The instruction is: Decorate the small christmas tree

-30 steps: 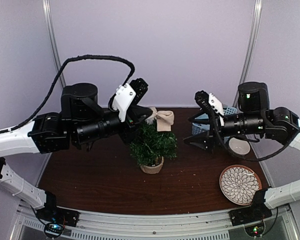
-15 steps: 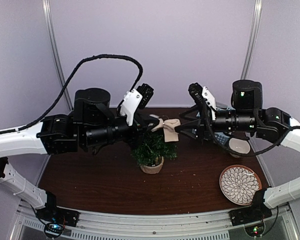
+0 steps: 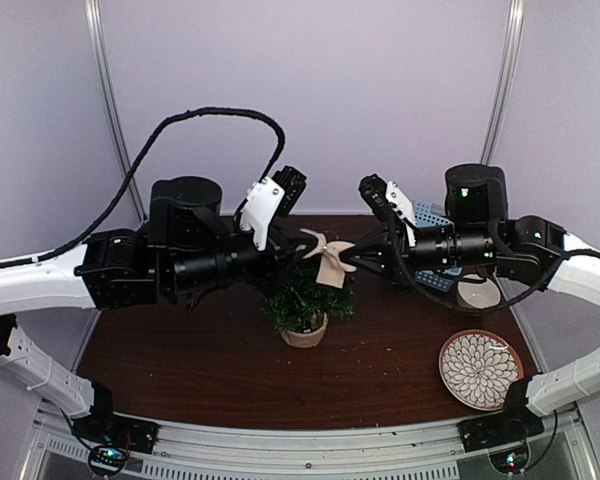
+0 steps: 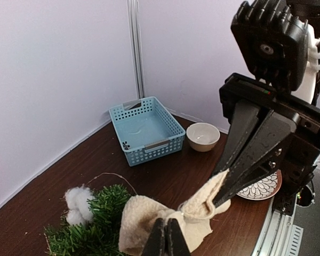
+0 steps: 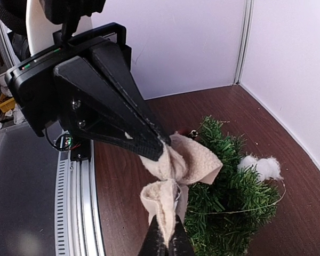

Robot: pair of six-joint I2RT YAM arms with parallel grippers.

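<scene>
We see a dark green tree [image 3: 305, 300] in a tan pot [image 3: 305, 333], with a white cotton tuft [image 4: 76, 202]. The bow [image 3: 330, 262] is beige. At lower right we find a white plate [image 3: 479, 369] with a dark petal pattern. The basket [image 4: 154, 148] is pale blue, perforated; the bowl [image 4: 203, 136] cream; the table [image 3: 180, 350] dark reddish brown.

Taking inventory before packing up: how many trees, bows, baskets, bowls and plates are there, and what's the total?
tree: 1
bow: 1
basket: 1
bowl: 1
plate: 1
Total: 5
</scene>
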